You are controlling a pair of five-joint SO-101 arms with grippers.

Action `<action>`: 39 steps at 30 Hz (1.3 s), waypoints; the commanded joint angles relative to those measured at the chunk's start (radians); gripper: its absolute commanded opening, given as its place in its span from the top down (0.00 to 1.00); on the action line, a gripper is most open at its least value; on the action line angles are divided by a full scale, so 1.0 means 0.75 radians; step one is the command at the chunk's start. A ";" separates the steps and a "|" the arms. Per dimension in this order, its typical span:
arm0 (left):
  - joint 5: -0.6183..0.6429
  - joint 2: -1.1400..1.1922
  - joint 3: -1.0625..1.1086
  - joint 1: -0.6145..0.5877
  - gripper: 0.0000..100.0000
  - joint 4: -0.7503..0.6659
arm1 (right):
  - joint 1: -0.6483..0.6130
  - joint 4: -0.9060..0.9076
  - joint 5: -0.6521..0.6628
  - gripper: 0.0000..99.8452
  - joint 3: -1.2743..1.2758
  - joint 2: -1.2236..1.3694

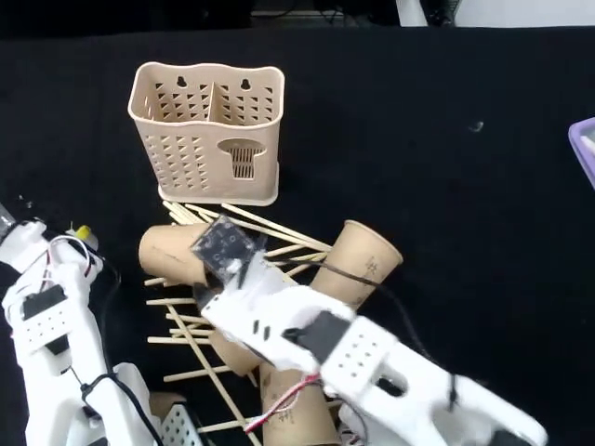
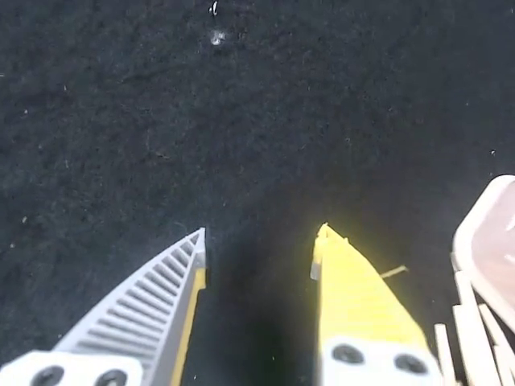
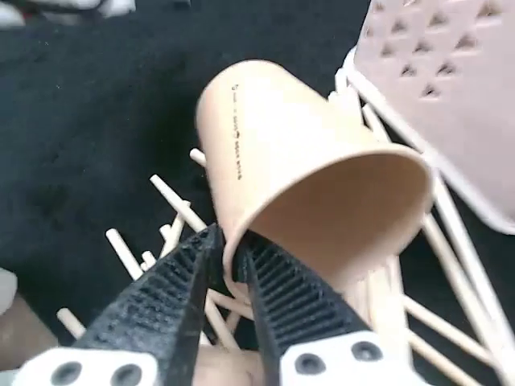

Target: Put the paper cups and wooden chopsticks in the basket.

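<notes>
The black bench [image 1: 446, 186] carries the basket [image 1: 186, 153], which stands upright toward the far edge. Just nearer, paper cups [image 1: 358, 265] lie on their sides among scattered wooden chopsticks [image 1: 181, 340]. The right gripper [image 3: 228, 259] has its jaws pinched onto the rim of one cup [image 3: 306, 161]. By the bench's left edge the left gripper [image 2: 257, 241] hovers, jaws parted and empty.

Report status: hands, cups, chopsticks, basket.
Right hand shut on rim of tan paper cup lying sideways. Left hand open over black cloth. Loose wooden chopsticks heaped around cup; beige slotted plastic basket upright behind.
</notes>
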 commanded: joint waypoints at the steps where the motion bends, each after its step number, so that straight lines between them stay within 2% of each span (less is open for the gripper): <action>1: 0.010 -0.029 0.050 -0.007 0.78 -0.145 | 0.168 0.141 0.025 0.99 -0.077 -0.287; 4: 0.012 -0.025 0.083 -0.003 0.78 -0.211 | 0.311 0.264 0.039 0.99 -0.109 -0.494; 8: 0.012 -0.016 0.091 0.011 0.78 -0.217 | 0.444 0.556 0.305 0.99 -0.316 -0.631; 11: 0.010 -0.016 0.091 0.026 0.78 -0.217 | 0.483 0.765 0.405 0.99 -0.578 -0.574; 17: 0.008 -0.016 0.091 0.026 0.78 -0.217 | 0.554 0.935 0.556 0.99 -1.163 -0.144; 23: 0.002 -0.016 0.093 0.021 0.78 -0.215 | 0.554 1.064 0.902 0.99 -1.672 0.474; 27: 0.002 -0.016 0.093 0.017 0.78 -0.215 | 0.556 1.146 1.031 0.99 -2.016 0.776; 34: 0.002 -0.016 0.093 0.024 0.78 -0.215 | 0.585 1.291 1.103 0.99 -2.483 1.020; 39: 0.002 -0.016 0.093 0.024 0.78 -0.215 | 0.587 1.408 1.144 0.99 -2.571 1.128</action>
